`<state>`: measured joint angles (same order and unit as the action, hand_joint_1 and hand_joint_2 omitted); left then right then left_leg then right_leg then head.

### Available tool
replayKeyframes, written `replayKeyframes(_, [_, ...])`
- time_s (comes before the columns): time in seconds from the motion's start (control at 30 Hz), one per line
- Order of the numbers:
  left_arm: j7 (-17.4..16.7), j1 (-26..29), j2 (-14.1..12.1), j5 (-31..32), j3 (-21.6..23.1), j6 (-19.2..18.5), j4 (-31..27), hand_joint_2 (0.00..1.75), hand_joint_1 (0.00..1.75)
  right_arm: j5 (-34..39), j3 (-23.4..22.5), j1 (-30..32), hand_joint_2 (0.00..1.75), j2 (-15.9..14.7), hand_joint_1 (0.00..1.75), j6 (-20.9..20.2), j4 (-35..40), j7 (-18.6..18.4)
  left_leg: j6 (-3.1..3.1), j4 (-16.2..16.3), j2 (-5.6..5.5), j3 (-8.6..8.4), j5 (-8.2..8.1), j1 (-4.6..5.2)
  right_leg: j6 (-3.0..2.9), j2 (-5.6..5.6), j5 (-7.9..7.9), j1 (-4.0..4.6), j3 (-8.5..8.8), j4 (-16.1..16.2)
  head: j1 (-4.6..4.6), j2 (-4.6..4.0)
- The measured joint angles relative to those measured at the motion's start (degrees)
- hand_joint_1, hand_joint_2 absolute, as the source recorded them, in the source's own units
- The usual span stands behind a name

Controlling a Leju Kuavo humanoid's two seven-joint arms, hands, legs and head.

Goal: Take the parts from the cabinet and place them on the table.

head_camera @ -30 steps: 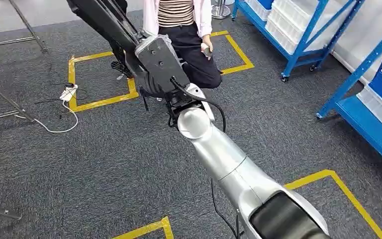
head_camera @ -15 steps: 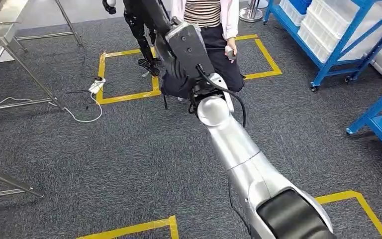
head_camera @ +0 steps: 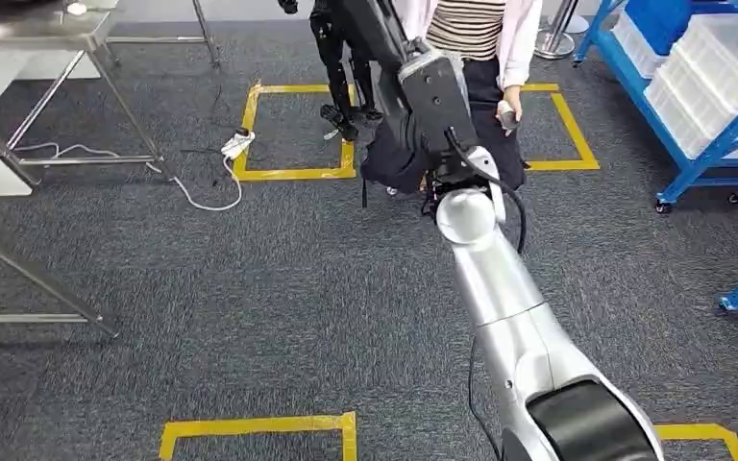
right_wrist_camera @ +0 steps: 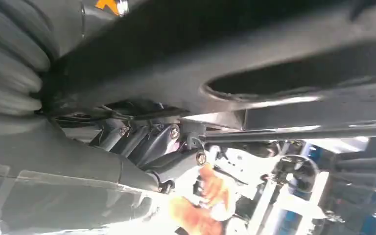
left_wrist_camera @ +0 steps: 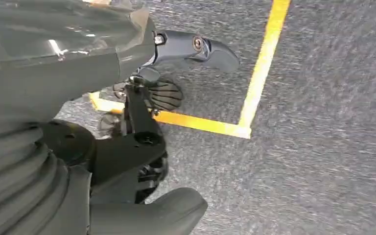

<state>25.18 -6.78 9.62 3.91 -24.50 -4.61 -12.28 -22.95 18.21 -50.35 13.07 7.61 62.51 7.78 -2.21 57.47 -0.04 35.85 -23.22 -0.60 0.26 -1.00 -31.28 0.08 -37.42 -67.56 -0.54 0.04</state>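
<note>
Head view down onto grey carpet [head_camera: 250, 288] marked with yellow tape squares [head_camera: 293, 173]; silver right arm [head_camera: 500, 288] stretched forward up the middle, dark forearm crossing in front of a person [head_camera: 480, 38] standing close ahead; steel counter [head_camera: 48, 34] far left; blue rack [head_camera: 692, 144] with white bins [head_camera: 701, 96] at right; white power strip [head_camera: 235, 146] beside the tape. Left wrist view: left hand [left_wrist_camera: 127, 98] over carpet, fingers [left_wrist_camera: 210, 49] spread, holding nothing. Right wrist view: right hand [right_wrist_camera: 147, 147] blurred beneath a dark bar [right_wrist_camera: 274, 44]; cannot tell whether gripping, nor whether a part.
</note>
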Motion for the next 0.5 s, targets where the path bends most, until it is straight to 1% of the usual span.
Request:
replayKeyframes(0.03, [-0.11, -0.21, 0.07, 0.37, 0.3, -0.06, 0.0, 1.75, 0.0, -0.17, -0.41, 0.47, 1.75, -0.78, 1.75, -0.02, 0.3, -0.02, -0.01, 0.01, -0.86, 0.01, 0.01, -0.03, 0.03, 0.48, -1.57, -0.2, -2.17, -4.61, 0.02, 0.0])
replayKeyframes(0.07, [-0.29, -0.31, 0.18, 0.63, 0.48, -0.11, 0.0, 1.75, 0.0, -0.35, -0.77, 1.12, 1.75, -1.4, 1.75, -0.04, 0.59, -0.07, -0.01, 0.02, -1.74, 0.01, 0.03, -0.05, 0.28, 0.67, -2.41, -0.35, -3.92, -8.18, 0.02, 0.0])
replayKeyframes(0.1, [-0.54, -0.3, 0.24, 1.0, 0.76, -0.11, 0.0, 1.75, 0.0, -0.39, -1.24, 1.81, 1.75, -2.22, 1.75, -0.04, 0.94, -0.26, 0.05, 0.04, -2.56, -0.01, 0.07, -0.06, 0.67, 0.75, -2.24, -0.59, -4.68, -9.25, 0.09, 0.0])
replayKeyframes(0.13, [-0.94, -0.26, 0.28, 1.4, 1.09, -0.11, 0.0, 1.75, 0.0, -0.48, -1.53, 2.36, 1.75, -2.77, 1.75, -0.11, 1.26, -0.48, 0.13, 0.09, -3.34, -0.01, 0.12, -0.11, 1.24, 0.76, -1.19, -0.84, -4.07, -7.4, 0.09, 0.0])
replayKeyframes(0.17, [-1.09, -0.26, 0.31, 1.55, 1.35, -0.11, 0.0, 1.75, 0.0, -0.61, -1.75, 2.69, 1.75, -3.14, 1.75, -0.18, 1.7, -0.57, 0.28, 0.18, -4.03, -0.01, 0.15, -0.19, 1.95, 0.87, 0.62, -1.16, -2.37, -3.45, 0.06, 0.0])
replayKeyframes(0.2, [-1.09, -0.35, 0.33, 1.73, 1.55, -0.11, 0.0, 1.75, 0.0, -0.68, -1.95, 2.84, 1.75, -3.43, 1.75, -0.2, 2.08, -0.57, 0.46, 0.33, -4.64, 0.01, 0.1, -0.32, 2.74, 1.43, 2.81, -1.67, 0.09, 1.84, 0.04, 0.0])
replayKeyframes(0.23, [-1.18, -0.49, 0.35, 1.99, 1.7, -0.11, 0.0, 1.75, 0.0, -0.7, -2.23, 2.89, 1.75, -3.85, 1.75, -0.2, 2.4, -0.57, 0.94, 0.57, -5.28, 0.24, -0.02, -0.36, 3.43, 3.45, 4.49, -2.35, 2.28, 6.53, 0.09, 0.0])
replayKeyframes(0.27, [-1.29, -0.8, 0.33, 2.05, 1.83, -0.11, 0.0, 1.75, 0.0, -0.72, -2.45, 2.9, 1.75, -4.37, 1.75, -0.26, 2.7, -0.57, 1.52, 1.35, -5.86, 0.83, -0.28, 0.0, 3.13, 4.71, 4.64, -2.12, 3.36, 8.35, 0.18, 0.0])
replayKeyframes(0.3, [-1.31, -0.86, 0.35, 2.07, 1.92, -0.11, 0.0, 1.75, 0.0, -0.74, -2.51, 3.1, 1.75, -4.54, 1.75, -0.39, 2.97, -0.59, 1.81, 1.05, -6.26, 0.92, -0.06, -0.22, 2.61, 4.17, 4.85, -2.08, 3.11, 8.31, 0.04, 0.0])
replayKeyframes(0.37, [-1.62, -0.64, 0.37, 2.43, 2.16, -0.13, 0.0, 1.75, 0.0, -0.87, -2.73, 3.75, 1.75, -5.0, 1.75, -0.44, 3.3, -0.66, 2.54, 0.59, -7.12, 1.16, 0.39, -0.67, 1.92, 3.34, 5.06, -1.53, 3.1, 8.17, 0.06, 0.0])
replayKeyframes(0.4, [-1.93, -0.6, 0.37, 2.73, 2.27, -0.11, 0.0, 1.75, 0.0, -0.92, -2.75, 4.1, 1.75, -5.05, 1.75, -0.46, 3.56, -0.68, 2.82, 0.66, -7.56, 1.44, 0.42, -0.79, 1.4, 2.74, 5.36, -1.92, 3.12, 8.52, 0.04, 0.0])
replayKeyframes(0.43, [-2.08, -0.61, 0.35, 2.93, 2.43, -0.11, 0.0, 1.75, 0.0, -0.98, -2.77, 4.28, 1.75, -5.11, 1.75, -0.5, 3.96, -0.68, 2.88, 1.43, -5.04, 1.69, -0.27, -0.59, 1.14, 2.28, 5.51, -1.96, 3.17, 8.58, -0.02, 0.0])
replayKeyframes(0.47, [-2.1, -0.73, 0.37, 3.13, 2.71, -0.11, 0.0, 1.75, 0.0, -1.0, -2.82, 4.41, 1.75, -5.18, 1.75, -0.55, 4.33, -0.66, 3.05, 3.75, -2.4, 2.68, -1.94, -0.42, 0.7, 1.85, 5.44, -1.87, 3.15, 8.58, -0.81, 0.0])
replayKeyframes(0.5, [-2.14, -0.97, 0.37, 3.19, 2.88, -0.11, 0.0, 1.75, 0.0, -1.03, -3.01, 4.58, 1.75, -5.42, 1.75, -0.55, 4.48, -0.66, 3.18, 7.96, -1.06, 4.59, -4.24, -0.52, 0.28, 1.28, 5.4, -1.56, 3.15, 8.58, -0.83, 0.0])
